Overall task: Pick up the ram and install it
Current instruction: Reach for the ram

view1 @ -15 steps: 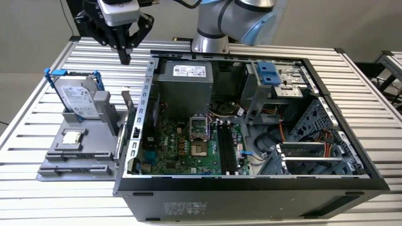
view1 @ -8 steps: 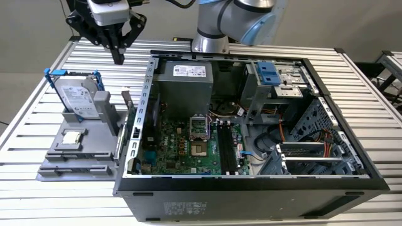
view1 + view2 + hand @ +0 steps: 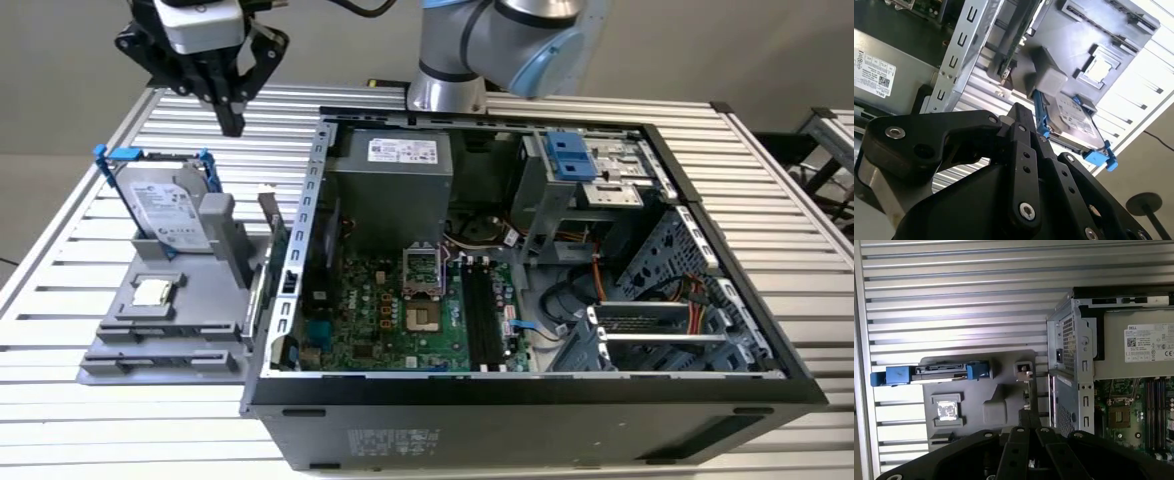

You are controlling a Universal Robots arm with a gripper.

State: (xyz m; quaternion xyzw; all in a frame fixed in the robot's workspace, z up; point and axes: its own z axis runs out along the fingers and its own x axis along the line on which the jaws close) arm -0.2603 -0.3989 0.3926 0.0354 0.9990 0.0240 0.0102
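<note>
We see the gripper (image 3: 231, 124) poised above the far end of the gray holder (image 3: 160, 345), its fingers pressed together and empty. The ram (image 3: 272, 232) stands on edge at the holder's near end. We judge the fingers must spread and straddle the thin board squarely. The second wrist view shows the ram's edge; the exterior view shows the height to descend.

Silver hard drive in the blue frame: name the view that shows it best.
The exterior view: the silver hard drive shows its broad labelled face there. The first wrist view catches its edge; the second wrist view, part of its face.
</note>
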